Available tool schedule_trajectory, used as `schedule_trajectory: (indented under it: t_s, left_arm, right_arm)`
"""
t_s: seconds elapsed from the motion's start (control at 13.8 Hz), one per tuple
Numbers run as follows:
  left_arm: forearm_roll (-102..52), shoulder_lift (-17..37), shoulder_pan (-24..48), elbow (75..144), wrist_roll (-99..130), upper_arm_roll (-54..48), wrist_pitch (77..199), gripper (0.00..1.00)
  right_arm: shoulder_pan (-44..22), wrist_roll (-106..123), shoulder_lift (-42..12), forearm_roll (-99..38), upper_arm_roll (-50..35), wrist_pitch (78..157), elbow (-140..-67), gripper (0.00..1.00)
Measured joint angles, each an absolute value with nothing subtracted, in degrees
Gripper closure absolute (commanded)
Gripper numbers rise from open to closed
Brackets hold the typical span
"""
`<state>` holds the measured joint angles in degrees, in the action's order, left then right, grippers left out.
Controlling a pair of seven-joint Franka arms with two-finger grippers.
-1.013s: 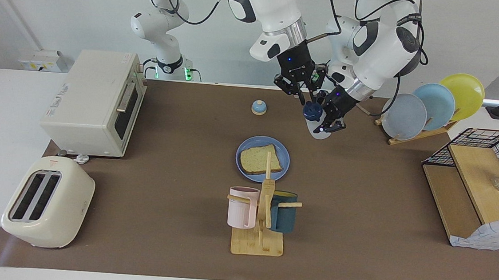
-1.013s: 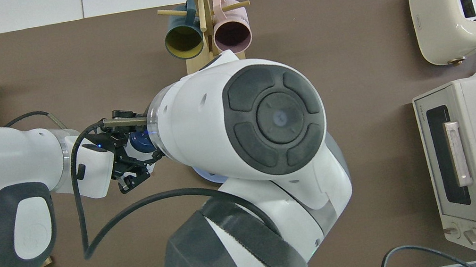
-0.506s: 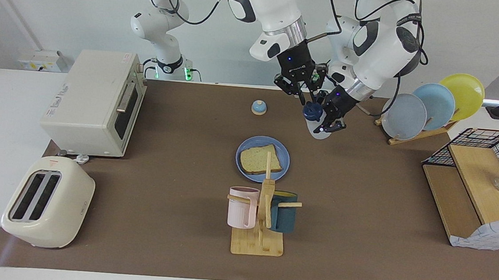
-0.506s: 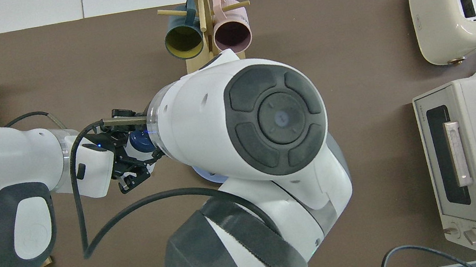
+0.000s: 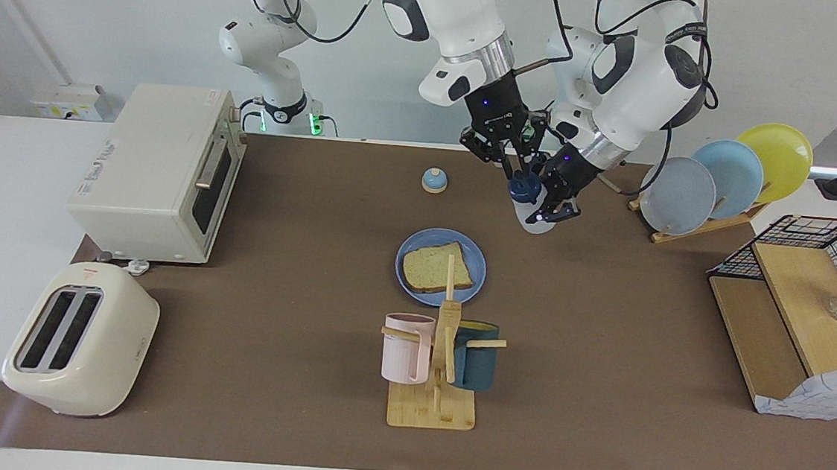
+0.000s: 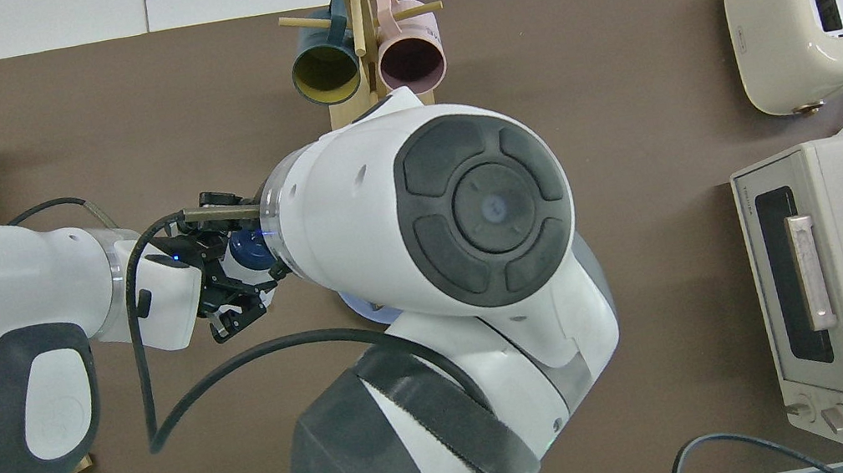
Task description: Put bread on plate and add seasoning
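Left gripper (image 5: 550, 200) is clamping the seasoning bottle (image 5: 529, 203) above the table (image 5: 269, 328); right gripper (image 5: 511, 169) is sitting at its cap, opening unclear; bread (image 5: 436, 268) is lying on plate (image 5: 409, 253).

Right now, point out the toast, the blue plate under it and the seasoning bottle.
toast (image 5: 436, 270), facing view, middle of the crumb.
blue plate (image 5: 478, 268), facing view, bare rim.
seasoning bottle (image 5: 523, 189), facing view, navy cap.

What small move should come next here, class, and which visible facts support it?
Probably the right gripper should close on the navy cap and open it. The left gripper is shut on the seasoning, holding it over the mat nearer the robots than the plate; the right gripper's fingertips sit at the cap. The bread already lies on the plate.
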<state>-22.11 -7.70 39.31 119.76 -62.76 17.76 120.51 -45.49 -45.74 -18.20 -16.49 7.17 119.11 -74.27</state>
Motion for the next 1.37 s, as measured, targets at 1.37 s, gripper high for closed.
schedule_trajectory:
  t_s: [1.37]
  left_arm:
    - [-22.3, -7.8, 39.4, 119.8, -61.9, 17.8, 121.0, 1.00]
  right_arm:
    - [-43.2, -48.0, -17.9, -20.7, 7.4, 119.4, -74.0, 1.00]
